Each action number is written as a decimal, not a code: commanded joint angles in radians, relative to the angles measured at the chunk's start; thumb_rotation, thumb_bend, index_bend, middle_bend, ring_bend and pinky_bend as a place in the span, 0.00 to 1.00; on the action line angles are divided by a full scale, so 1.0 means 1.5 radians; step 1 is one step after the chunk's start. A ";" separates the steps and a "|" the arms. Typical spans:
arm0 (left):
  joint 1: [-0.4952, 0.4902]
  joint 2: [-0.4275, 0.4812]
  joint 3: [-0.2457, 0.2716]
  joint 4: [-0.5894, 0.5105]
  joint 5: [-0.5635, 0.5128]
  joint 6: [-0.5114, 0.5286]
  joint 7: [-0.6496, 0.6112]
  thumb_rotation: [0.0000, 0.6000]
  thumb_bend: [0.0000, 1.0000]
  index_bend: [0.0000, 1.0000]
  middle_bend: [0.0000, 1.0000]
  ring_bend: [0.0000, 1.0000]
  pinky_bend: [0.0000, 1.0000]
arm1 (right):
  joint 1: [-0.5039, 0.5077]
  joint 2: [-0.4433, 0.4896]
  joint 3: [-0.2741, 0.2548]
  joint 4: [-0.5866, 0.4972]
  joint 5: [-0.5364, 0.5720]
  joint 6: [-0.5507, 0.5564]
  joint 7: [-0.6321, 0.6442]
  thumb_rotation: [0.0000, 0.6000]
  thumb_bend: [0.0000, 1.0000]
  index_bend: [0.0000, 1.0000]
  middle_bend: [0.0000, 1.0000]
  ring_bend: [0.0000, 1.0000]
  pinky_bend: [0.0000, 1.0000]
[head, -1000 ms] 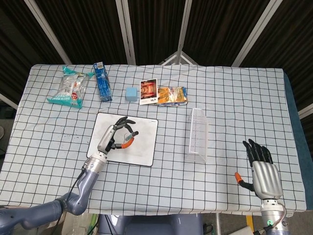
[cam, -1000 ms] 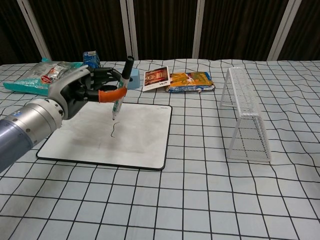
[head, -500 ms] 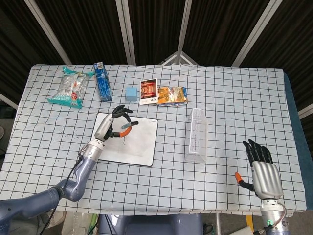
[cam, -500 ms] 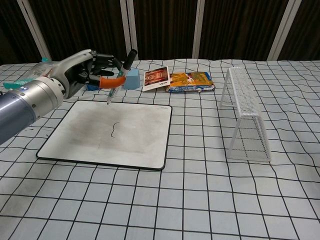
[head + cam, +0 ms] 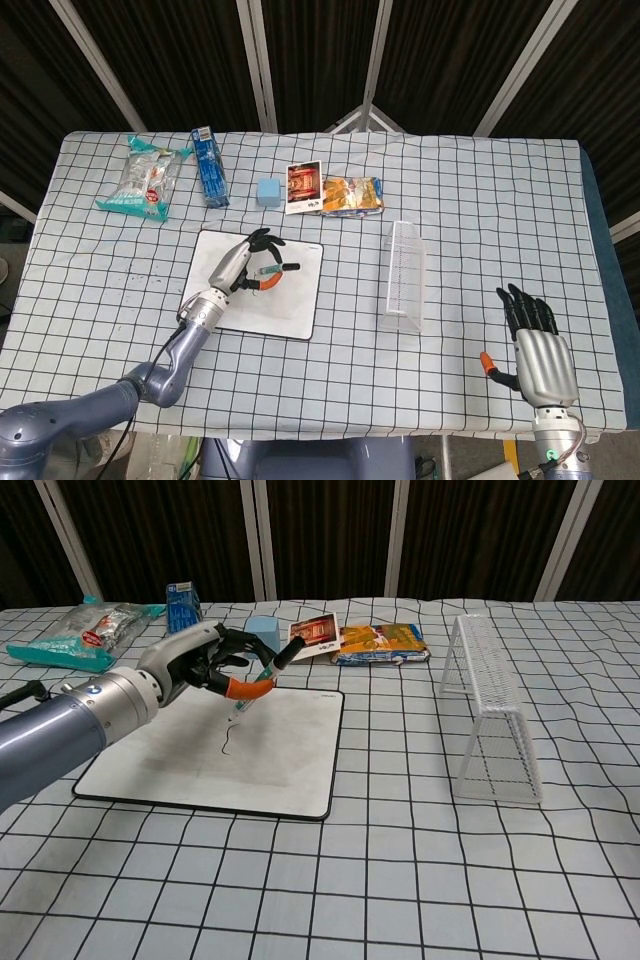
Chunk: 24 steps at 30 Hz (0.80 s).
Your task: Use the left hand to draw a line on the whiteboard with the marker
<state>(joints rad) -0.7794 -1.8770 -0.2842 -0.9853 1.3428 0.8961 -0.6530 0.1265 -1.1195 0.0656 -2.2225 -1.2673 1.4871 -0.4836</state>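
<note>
Nearest, at the counter's (image 5: 90, 330) front edge, the right robot hand (image 5: 540, 352) hovers palm down with its fingers spread, holding nothing. Further in, the left robot hand (image 5: 205, 662) hangs over the whiteboard (image 5: 290, 770) and pinches the marker (image 5: 262, 678) between thumb and fingers. The marker tilts steeply, cap toward the far right, tip low over the board just above a short dark squiggle (image 5: 229, 737). Right of the board stands a white wire rack (image 5: 490, 705). Along the far side lie an orange packet (image 5: 351, 194), a red card (image 5: 303, 186), a pale blue block (image 5: 267, 191), a blue carton (image 5: 209, 166) and a snack bag (image 5: 140, 178).
</note>
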 commanded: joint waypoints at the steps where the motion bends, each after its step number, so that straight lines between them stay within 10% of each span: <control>1: -0.002 -0.006 0.003 0.010 0.004 0.003 -0.010 1.00 0.56 0.71 0.26 0.07 0.10 | 0.000 0.000 0.000 0.000 0.000 0.000 0.000 1.00 0.30 0.00 0.00 0.00 0.00; 24: -0.008 -0.033 0.005 0.074 0.010 0.007 -0.124 1.00 0.57 0.71 0.26 0.07 0.10 | 0.000 0.000 0.000 0.000 0.000 0.000 0.000 1.00 0.30 0.00 0.00 0.00 0.00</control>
<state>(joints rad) -0.7907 -1.9251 -0.2783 -0.8782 1.3565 0.9060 -0.8361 0.1265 -1.1195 0.0656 -2.2225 -1.2673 1.4871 -0.4836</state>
